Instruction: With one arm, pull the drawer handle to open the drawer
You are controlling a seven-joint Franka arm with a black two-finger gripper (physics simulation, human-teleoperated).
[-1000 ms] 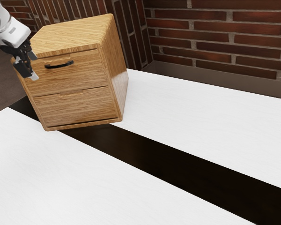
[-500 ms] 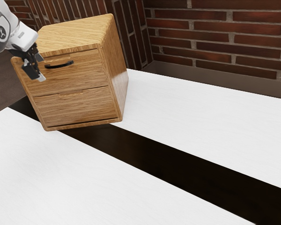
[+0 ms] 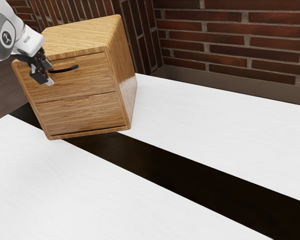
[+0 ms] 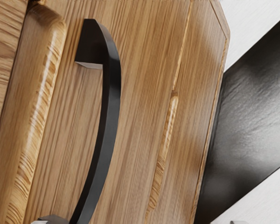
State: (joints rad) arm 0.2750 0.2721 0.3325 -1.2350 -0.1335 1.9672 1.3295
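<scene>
A wooden cabinet (image 3: 80,37) with two drawers stands tilted at the back of the table, on the exterior view's left. The top drawer (image 3: 87,77) looks shut and carries a black curved handle (image 3: 65,68). My black gripper (image 3: 44,77) hovers in front of this drawer at the handle's left end, open, with nothing held. In the wrist view the handle (image 4: 105,126) runs along the drawer front (image 4: 149,84), close under my hand. One light fingertip (image 4: 50,219) shows beside the handle's end, the other far off to the side.
The lower drawer (image 3: 82,112) has no black handle. The white table (image 3: 205,120) has a dark strip (image 3: 190,180) running across it. A brick wall (image 3: 230,35) rises behind. The arm (image 3: 7,32) enters from the upper left.
My gripper has moved toward the exterior view's right, from off the cabinet's left edge to the handle's left end. The cabinet and drawer have not moved.
</scene>
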